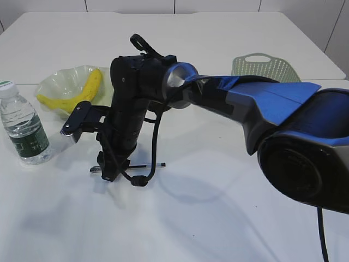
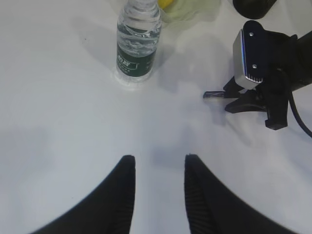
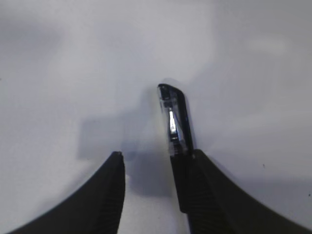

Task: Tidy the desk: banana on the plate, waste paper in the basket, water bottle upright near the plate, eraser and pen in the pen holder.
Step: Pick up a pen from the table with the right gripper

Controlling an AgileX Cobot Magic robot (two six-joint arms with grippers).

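Observation:
A yellow banana lies on the pale green plate at the back left. The water bottle stands upright left of the plate; it also shows in the left wrist view. A pen lies flat on the table. My right gripper points down over the pen's left end. In the right wrist view it is open, with the pen against the inner side of its right finger. My left gripper is open and empty above bare table. Eraser and waste paper are out of view.
A green mesh basket stands at the back right, behind my right arm. A dark object at the top edge of the left wrist view is cut off. The right wrist's camera block hangs over the pen end.

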